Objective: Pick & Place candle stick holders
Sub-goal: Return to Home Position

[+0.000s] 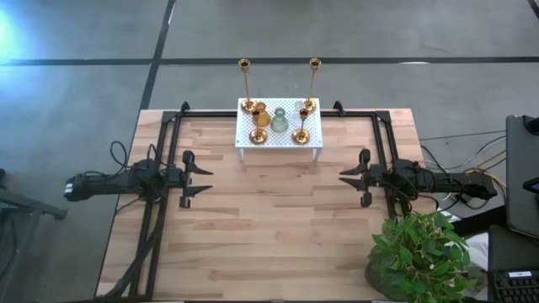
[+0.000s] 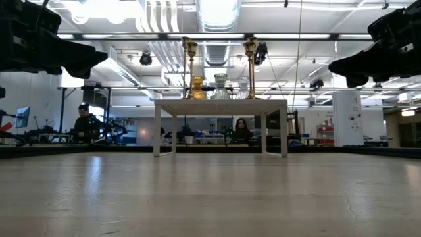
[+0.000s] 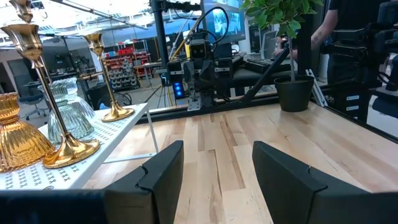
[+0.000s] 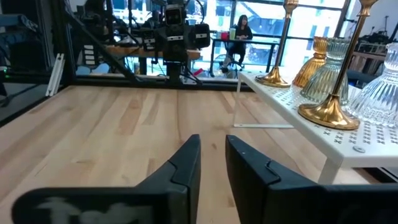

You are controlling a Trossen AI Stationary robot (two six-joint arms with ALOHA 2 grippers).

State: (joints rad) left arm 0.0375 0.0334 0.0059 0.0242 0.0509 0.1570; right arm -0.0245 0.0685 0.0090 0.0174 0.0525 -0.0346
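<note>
1. Pale wooden bench [image 1: 269,227] fills the high view, with grey floor around it. The low view looks across it into a bright workshop, where one person [image 2: 84,123] sits far off on the left and another person [image 2: 240,128] shows beneath the rack.
2. Left hand [image 1: 207,182] hangs over the left side of the bench and points right. Its fingers stand wide apart and hold nothing.
3. White perforated rack [image 1: 282,145] stands at the far middle of the bench, well apart from both hands. Every one of the candle stick holders in view stands on it.
4. On the rack, a tall brass stick [image 1: 246,84] stands at the far left corner.
5. Just right of its base is a ribbed golden holder [image 1: 259,116], with another tall brass stick [image 1: 258,135] nearer.
6. A grey-green glass holder [image 1: 279,124] stands in the middle.
7. Right of it, a third tall brass stick [image 1: 301,135] stands near, and a fourth stands at the far right corner.
8. Right hand [image 1: 341,178] hangs over the right side of the bench and points left. Its fingers are empty, with only a narrow gap between them.
9. A potted plant [image 1: 421,252] sits at the near right corner.
</note>
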